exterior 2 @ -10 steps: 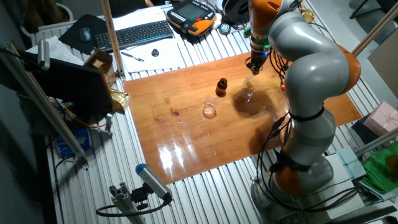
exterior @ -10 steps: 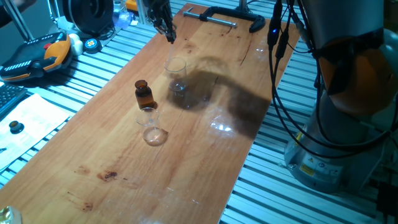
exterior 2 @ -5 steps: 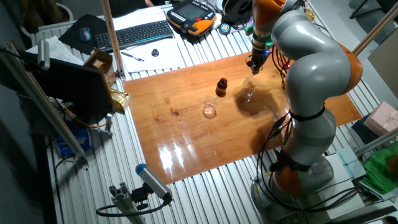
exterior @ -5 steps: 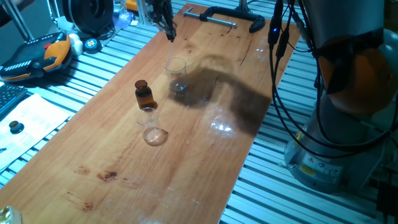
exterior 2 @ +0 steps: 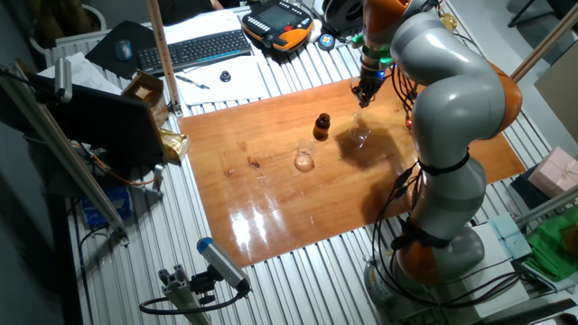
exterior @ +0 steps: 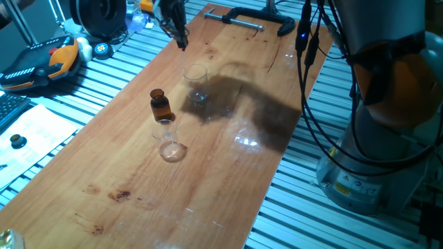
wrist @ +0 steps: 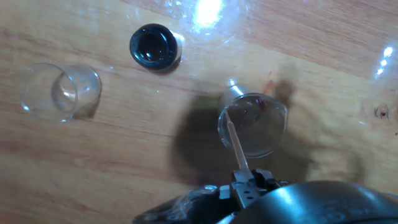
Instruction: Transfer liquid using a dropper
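The grey and orange robot arm (exterior 2: 452, 108) reaches over the far part of the long wooden table board (exterior: 138, 180), which lies on a ribbed metal bench (exterior: 387, 228). Its dark two-finger claw (exterior: 181, 43) hangs in the air above the board, fingers pointing down. In the hand view the fingers (wrist: 249, 186) are pressed together on the upper end of the thin clear glass dropper tube (wrist: 236, 146), which runs straight out from them; its tip lies, in that view, over the rim of the clear glass beaker (wrist: 254, 123) below the claw. Whether the tip is inside the beaker or above it I cannot tell. In the fixed views the tube is too thin to make out.

The arm's dark shadow (exterior: 242, 104) falls on the wood just beside that beaker (exterior: 196, 81). Farther out from the claw, toward the near end of the board, stands a small amber-brown glass bottle (exterior: 160, 105), upright and uncapped, its open mouth (wrist: 152, 46) dark in the hand view. Just past the bottle, farthest from the claw, stands a second clear glass beaker (exterior: 167, 138), close to the bottle.
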`<state>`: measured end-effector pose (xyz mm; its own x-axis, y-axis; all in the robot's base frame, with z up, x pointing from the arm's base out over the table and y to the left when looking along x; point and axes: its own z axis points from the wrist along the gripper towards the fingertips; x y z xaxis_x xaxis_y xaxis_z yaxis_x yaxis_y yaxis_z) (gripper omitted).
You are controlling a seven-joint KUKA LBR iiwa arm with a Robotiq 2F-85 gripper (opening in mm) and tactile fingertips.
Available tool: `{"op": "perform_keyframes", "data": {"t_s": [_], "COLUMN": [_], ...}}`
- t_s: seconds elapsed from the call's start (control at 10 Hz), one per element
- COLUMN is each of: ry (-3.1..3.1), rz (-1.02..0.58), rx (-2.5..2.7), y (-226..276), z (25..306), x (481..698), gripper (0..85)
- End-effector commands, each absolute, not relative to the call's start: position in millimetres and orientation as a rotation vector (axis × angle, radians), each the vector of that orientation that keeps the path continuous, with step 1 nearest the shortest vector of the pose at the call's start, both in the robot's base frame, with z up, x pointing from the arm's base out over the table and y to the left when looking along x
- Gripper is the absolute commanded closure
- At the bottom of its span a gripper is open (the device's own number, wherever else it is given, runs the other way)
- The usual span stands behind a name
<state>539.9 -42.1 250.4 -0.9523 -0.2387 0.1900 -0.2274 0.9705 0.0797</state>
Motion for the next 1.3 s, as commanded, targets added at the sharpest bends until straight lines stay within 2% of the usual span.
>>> {"op": "perform_keyframes", "data": {"t_s": [0.0,0.5,1.2], "ry": [-2.924,-2.942,-2.958], "rz": [-0.093,-0.113,-0.178], "rx": [0.329,0.182,0.004], "y": [-34.2,11.8,54.1], "z": [249.4,255.8,243.2], "x": [539.7,531.8,509.7], "gripper": [84.0,84.0,84.0]}}
